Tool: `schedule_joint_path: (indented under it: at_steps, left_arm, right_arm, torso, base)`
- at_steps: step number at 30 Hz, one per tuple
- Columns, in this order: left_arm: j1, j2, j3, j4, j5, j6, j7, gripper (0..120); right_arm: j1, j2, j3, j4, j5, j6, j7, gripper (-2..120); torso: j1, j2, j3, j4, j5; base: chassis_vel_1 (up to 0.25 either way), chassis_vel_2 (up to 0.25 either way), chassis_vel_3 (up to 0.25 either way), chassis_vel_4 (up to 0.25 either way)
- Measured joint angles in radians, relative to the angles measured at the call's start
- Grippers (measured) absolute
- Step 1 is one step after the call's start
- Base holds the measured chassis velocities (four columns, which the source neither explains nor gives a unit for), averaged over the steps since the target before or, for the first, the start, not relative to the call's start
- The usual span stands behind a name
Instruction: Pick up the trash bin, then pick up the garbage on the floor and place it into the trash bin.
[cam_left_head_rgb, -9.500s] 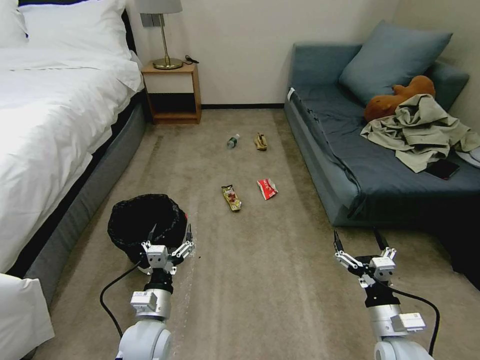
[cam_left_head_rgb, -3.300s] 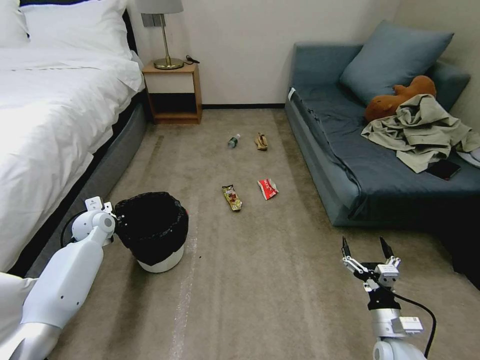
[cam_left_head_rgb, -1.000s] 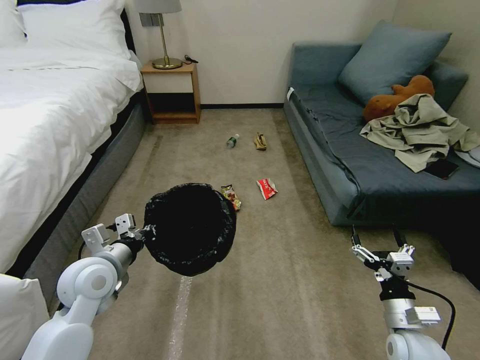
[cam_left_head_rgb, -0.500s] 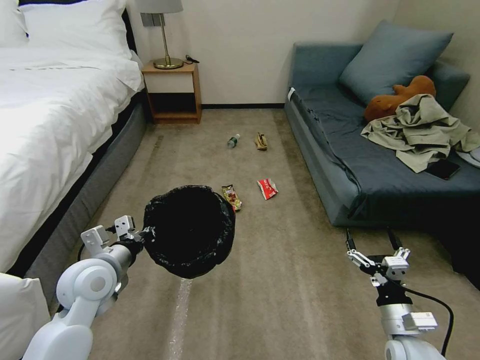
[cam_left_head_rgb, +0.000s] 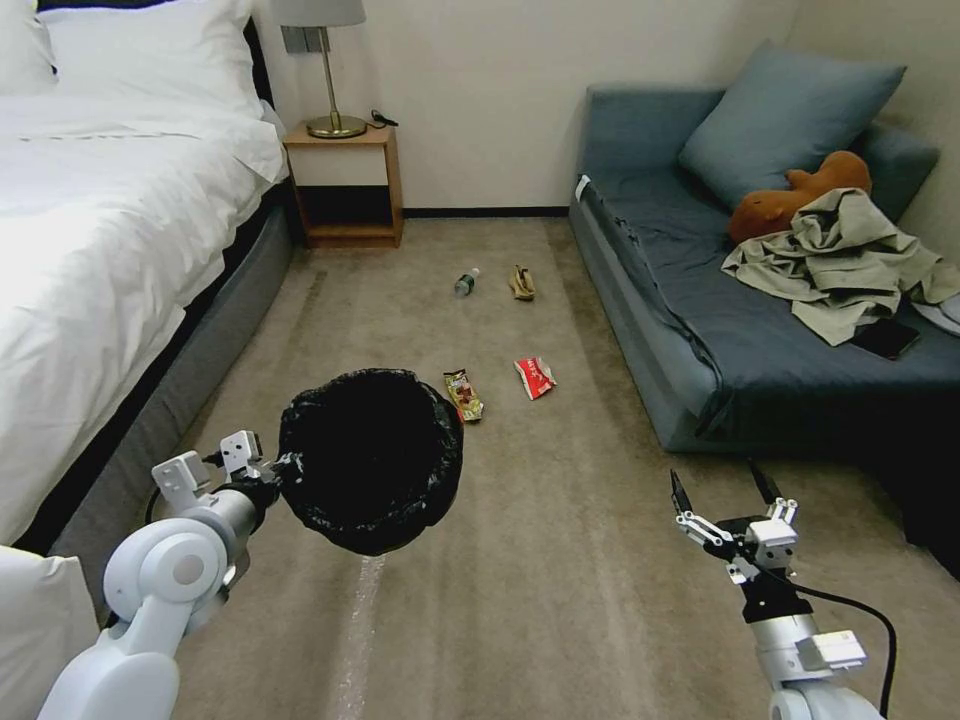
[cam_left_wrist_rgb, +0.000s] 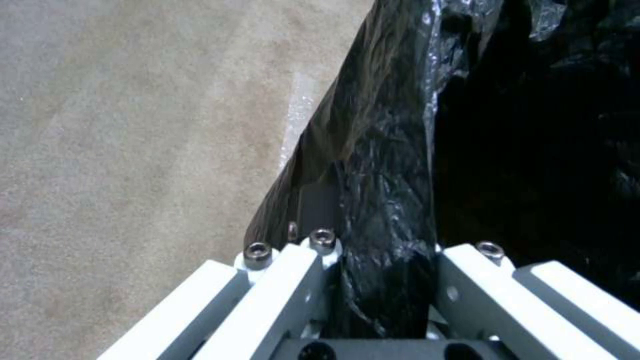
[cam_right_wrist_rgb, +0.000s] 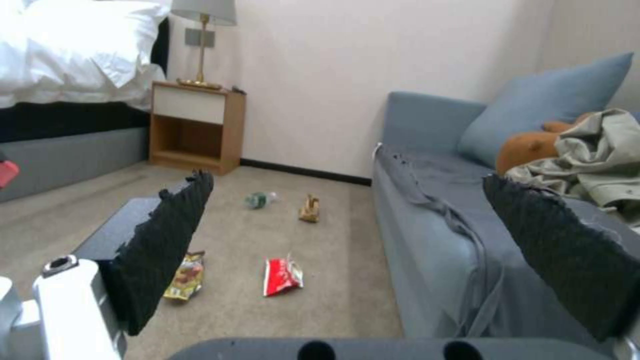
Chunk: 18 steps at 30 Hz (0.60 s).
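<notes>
Clamping the rim of the trash bin, the left gripper holds it lifted off the carpet on the robot's left side, its mouth tipped toward the head camera so the crinkled black liner hides the inside. In the left wrist view the two white fingers sit on either side of a fold of the bin's bagged wall, pinched on it, with bare carpet beyond. Just past the bin's far edge, ahead of that gripper and toward the middle of the floor, lies the yellow-brown snack wrapper, and beside it, a little nearer the sofa, the red-white packet; both carry printing too small to read. Farther off, well ahead of both grippers, the small green bottle and the tan crumpled scrap lie near each other toward the back wall. The right gripper hangs low over the carpet on the robot's right, close to the sofa's front corner, its black-tipped fingers spread apart with nothing between them. The right wrist view looks out between those spread pads at the wrapper, the packet, the bottle and the scrap, all lying well ahead of it.
</notes>
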Motion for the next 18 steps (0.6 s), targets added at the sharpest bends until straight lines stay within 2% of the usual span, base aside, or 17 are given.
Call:
schedule_joint_path:
  at_steps: [18]
  left_arm:
    - [0.001, -0.003, -0.006, 0.004, 0.004, -0.007, 0.005, 3]
  right_arm:
    - [0.003, -0.001, -0.003, -0.015, -0.006, 0.001, -0.007, 100]
  torso:
    - [0.000, 0.000, 0.000, 0.0000, 0.0000]
  base:
    - [0.000, 0.000, 0.000, 0.000]
